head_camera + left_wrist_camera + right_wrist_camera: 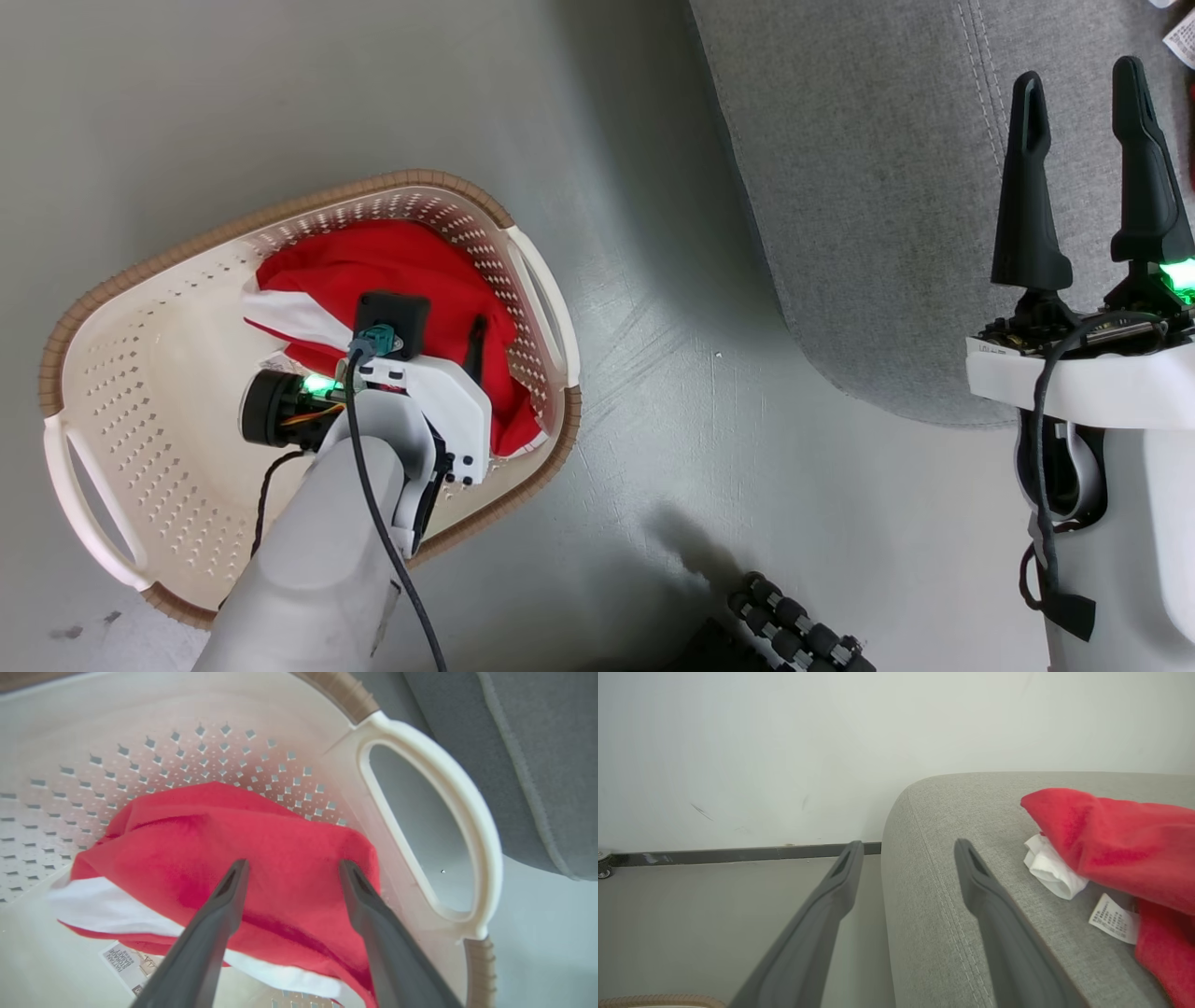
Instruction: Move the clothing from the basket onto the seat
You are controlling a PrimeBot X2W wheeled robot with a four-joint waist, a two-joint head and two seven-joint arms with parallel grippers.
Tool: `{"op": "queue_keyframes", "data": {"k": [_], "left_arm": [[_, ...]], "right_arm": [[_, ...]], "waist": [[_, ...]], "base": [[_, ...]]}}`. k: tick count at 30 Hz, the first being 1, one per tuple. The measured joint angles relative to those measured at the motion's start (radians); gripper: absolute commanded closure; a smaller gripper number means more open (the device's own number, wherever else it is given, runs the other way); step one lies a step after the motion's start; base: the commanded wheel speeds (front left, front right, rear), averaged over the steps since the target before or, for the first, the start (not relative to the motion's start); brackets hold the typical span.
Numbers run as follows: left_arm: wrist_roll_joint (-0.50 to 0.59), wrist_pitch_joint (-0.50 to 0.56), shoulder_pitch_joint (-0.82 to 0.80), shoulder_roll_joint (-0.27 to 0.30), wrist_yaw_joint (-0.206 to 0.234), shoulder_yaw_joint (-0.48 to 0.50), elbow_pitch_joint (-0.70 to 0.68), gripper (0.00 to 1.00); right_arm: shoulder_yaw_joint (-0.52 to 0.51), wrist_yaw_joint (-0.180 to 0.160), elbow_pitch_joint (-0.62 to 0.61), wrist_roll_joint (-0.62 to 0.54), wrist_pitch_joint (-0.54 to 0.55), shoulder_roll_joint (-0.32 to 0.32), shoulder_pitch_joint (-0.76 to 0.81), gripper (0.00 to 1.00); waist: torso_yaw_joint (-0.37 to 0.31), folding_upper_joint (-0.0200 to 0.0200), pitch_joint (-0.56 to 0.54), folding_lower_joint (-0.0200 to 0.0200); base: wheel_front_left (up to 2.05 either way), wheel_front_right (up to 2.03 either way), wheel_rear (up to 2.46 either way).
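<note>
Started with the pale left forearm (317, 551), closest to the lens, rising from the bottom edge and dipping into the basket (140, 271). Followed it to the left gripper (293, 865): fingers (219, 914) spread wide, nothing between them, tips poised over the clothing (261, 830). Could not judge contact with the fabric. Found that clothing, bright red with a white stripe, heaped inside the basket against the perforated wall, close to one white handle (467, 807). Spotted a label sticker (124, 961) on the basket bottom, partly tucked under the red fabric. Located the basket on the grey floor (700, 420), near the seat (868, 187), with a strip of floor between the two. Turned to the right gripper (1078, 75): fingers wide apart there too, empty, held over the seat's rounded edge. Caught, along those fingers, a second red garment (1120, 849) lying on top of the seat, with a white fold (1052, 868) and a sewn-in tag (1113, 917) poking out beside it. Made out double stitched seams (952, 933) running along the grey woven cover. Picked out a pale wall (831, 742) and a dark skirting strip (738, 854) beyond the seat's end. Noted a black ribbed wheel (794, 625) at the bottom of the head view, on the floor between the two arms.
</note>
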Motion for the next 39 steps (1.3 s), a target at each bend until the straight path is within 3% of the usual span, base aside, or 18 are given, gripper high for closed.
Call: {"op": "queue_keyframes", "data": {"k": [7, 23, 24, 25, 26, 27, 28, 29, 39], "left_arm": [[-0.032, 0.015, -0.001, 0.000, 0.032, 0.005, 0.010, 0.00], [-0.199, 0.053, -0.003, 0.000, 0.030, -0.016, -0.021, 0.00], [-0.200, 0.054, -0.005, 0.000, 0.032, -0.019, -0.020, 0.05], [-0.202, 0.056, -0.008, 0.000, 0.033, -0.023, -0.018, 0.21], [-0.205, 0.056, -0.012, 0.000, 0.036, -0.027, -0.017, 0.52], [-0.206, 0.056, -0.014, 0.000, 0.037, -0.031, -0.016, 0.67], [-0.206, 0.056, -0.016, 0.000, 0.040, -0.035, -0.016, 0.89], [-0.206, 0.056, -0.017, 0.000, 0.042, -0.039, -0.015, 1.00], [-0.196, 0.019, -0.031, 0.000, 0.042, -0.068, -0.014, 1.00]], "right_arm": [[0.007, 0.000, 0.000, 0.000, 0.000, 0.000, 0.000, 0.00], [0.024, 0.000, -0.001, 0.003, -0.002, 0.000, -0.006, 0.00], [0.024, 0.000, -0.001, 0.002, -0.002, 0.000, -0.006, 0.00], [0.023, 0.000, -0.001, 0.000, -0.002, 0.000, -0.006, 0.00], [0.022, 0.000, -0.001, -0.002, -0.002, 0.000, -0.006, 0.00], [0.021, 0.000, -0.001, -0.002, -0.002, 0.000, -0.006, 0.00], [0.020, 0.000, -0.001, -0.004, -0.002, 0.000, -0.006, 0.00], [0.019, 0.000, -0.001, -0.006, -0.002, 0.000, -0.006, 0.00], [0.006, 0.000, -0.001, -0.023, -0.002, 0.000, -0.014, 0.00]], "waist": [[-0.010, 0.0000, 0.016, 0.0000], [-0.022, 0.0000, 0.034, 0.0000], [-0.022, 0.0000, 0.035, 0.0000], [-0.022, 0.0000, 0.035, 0.0000], [-0.022, 0.0001, 0.036, 0.0000], [-0.022, 0.0001, 0.035, 0.0000], [-0.022, 0.0000, 0.035, 0.0000], [-0.021, 0.0000, 0.034, 0.0000], [0.003, 0.0000, 0.014, 0.0000]], "base": [[0.00, 0.00, 0.00], [0.00, 0.00, 0.00], [0.00, 0.00, 0.00], [0.00, 0.00, 0.00], [0.00, 0.00, 0.00], [0.00, 0.00, 0.00], [0.00, 0.00, 0.00], [0.00, 0.00, 0.00], [0.00, 0.00, 0.00]]}}
